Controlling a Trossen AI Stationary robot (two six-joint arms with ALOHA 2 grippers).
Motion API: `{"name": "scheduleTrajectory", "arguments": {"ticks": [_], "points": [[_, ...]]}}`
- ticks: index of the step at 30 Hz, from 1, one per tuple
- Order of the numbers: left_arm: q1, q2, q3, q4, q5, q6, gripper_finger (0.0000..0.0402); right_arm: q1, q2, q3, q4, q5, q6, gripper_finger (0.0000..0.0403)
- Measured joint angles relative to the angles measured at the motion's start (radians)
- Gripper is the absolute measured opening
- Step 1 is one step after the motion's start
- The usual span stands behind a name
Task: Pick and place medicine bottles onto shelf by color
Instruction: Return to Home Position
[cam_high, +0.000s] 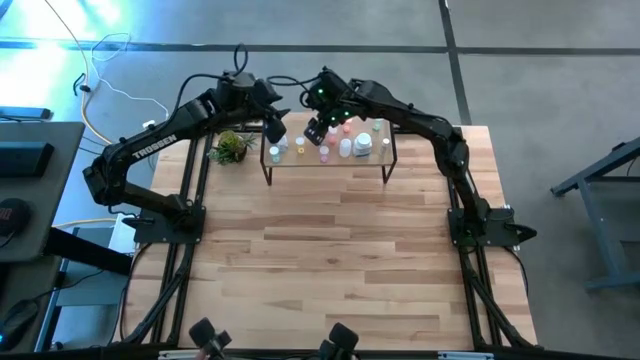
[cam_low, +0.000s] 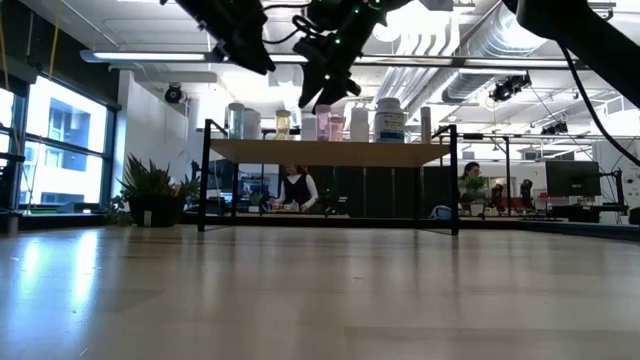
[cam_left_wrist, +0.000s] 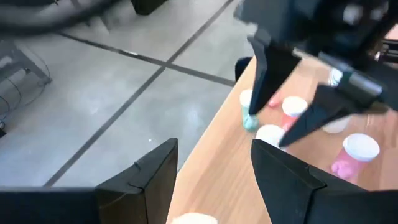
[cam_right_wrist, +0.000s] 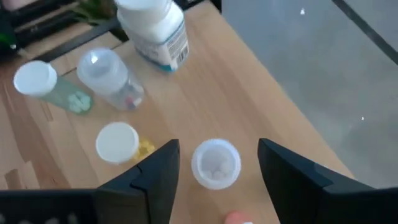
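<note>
Every one of the medicine bottles (cam_high: 345, 148) I can find stands on the shelf (cam_high: 330, 164), none on the bench (cam_high: 330, 260), so sorting looks done; left tool (cam_left_wrist: 214, 149) and right tool (cam_right_wrist: 217, 149) hover over it, spread open, empty, only the pull-back home remaining.

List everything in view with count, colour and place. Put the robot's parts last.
medicine bottles: about a dozen, exact count unclear; white, clear, pink, yellow, green; standing on the shelf.
shelf: one, light wood on black legs, near the table edge at the high view's top.
plant: one, green, on the table beside the shelf's left end.
table: one, light wood, carrying shelf and plant.
people: two, in the room beyond the table.
left gripper: one, dark, above the shelf's left end, jaws open, empty.
right gripper: one, dark, above the shelf's middle, jaws open, empty.
</note>
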Motion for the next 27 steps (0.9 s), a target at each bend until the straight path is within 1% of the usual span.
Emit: {"name": "scheduleTrajectory", "arguments": {"ticks": [4, 9, 13, 15, 18, 20, 23, 27], "points": [[-0.008, -0.002, 0.0, -0.038, 0.005, -0.031, 0.0195, -0.011, -0.001, 0.041, -0.004, 0.002, 0.0, 0.0209], [-0.028, -0.025, 0.0, -0.068, 0.007, -0.052, 0.0195, -0.022, -0.031, 0.036, -0.012, 0.002, -0.003, 0.0209], [-0.061, -0.051, 0.0, -0.076, 0.012, -0.102, 0.0195, -0.024, -0.041, 0.04, -0.045, 0.002, -0.05, 0.0209], [-0.076, -0.069, 0.0, -0.104, 0.046, -0.142, 0.0195, -0.024, -0.051, 0.04, -0.049, 0.0, -0.073, 0.0209], [-0.099, -0.101, 0.0, -0.152, 0.133, -0.206, 0.0195, -0.024, -0.073, 0.04, -0.052, -0.001, -0.121, 0.0209], [-0.123, -0.137, -0.025, -0.151, 0.157, -0.25, 0.0195, -0.026, -0.091, 0.04, -0.054, -0.007, -0.152, 0.0209], [-0.172, -0.212, -0.104, -0.106, 0.118, -0.342, 0.0195, -0.036, -0.13, 0.039, -0.054, -0.033, -0.189, 0.0209], [-0.261, -0.339, -0.244, -0.016, 0.018, -0.468, 0.0195, -0.059, -0.185, 0.039, -0.053, -0.152, -0.209, 0.0209]]}}
